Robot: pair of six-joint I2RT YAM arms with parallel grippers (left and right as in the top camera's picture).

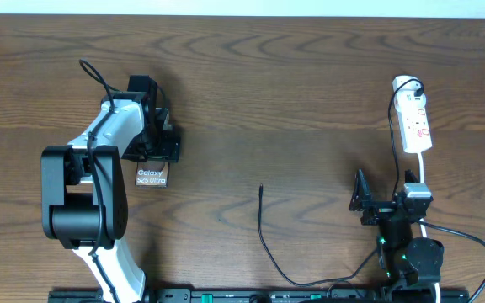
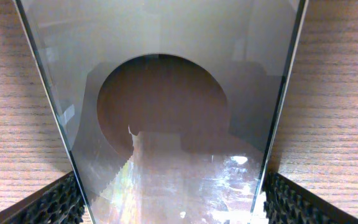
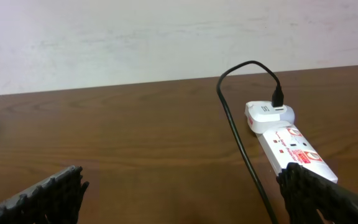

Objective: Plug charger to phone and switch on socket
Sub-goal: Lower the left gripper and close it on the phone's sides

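The phone (image 1: 151,177) lies on the table at the left, its white "Galaxy S25 Ultra" label showing just past my left gripper (image 1: 157,145). In the left wrist view its glossy face (image 2: 166,74) fills the frame and both black pads (image 2: 55,208) flank its long edges: my left gripper (image 2: 169,208) is not yet shut on it. The charger cable's thin plug tip (image 1: 261,188) rests loose mid-table. The white socket strip (image 1: 415,122) lies at the far right, with the charger cable (image 3: 238,137) plugged into a white adapter (image 3: 267,114) on it. My right gripper (image 1: 386,200) stands open and holds nothing, just short of the socket (image 3: 294,146).
The charger cable (image 1: 276,257) curves from mid-table to the front edge, then right toward my right arm's base (image 1: 411,257). A white cord (image 1: 423,172) runs from the socket beside my right gripper. A pale wall (image 3: 166,37) stands behind the table.
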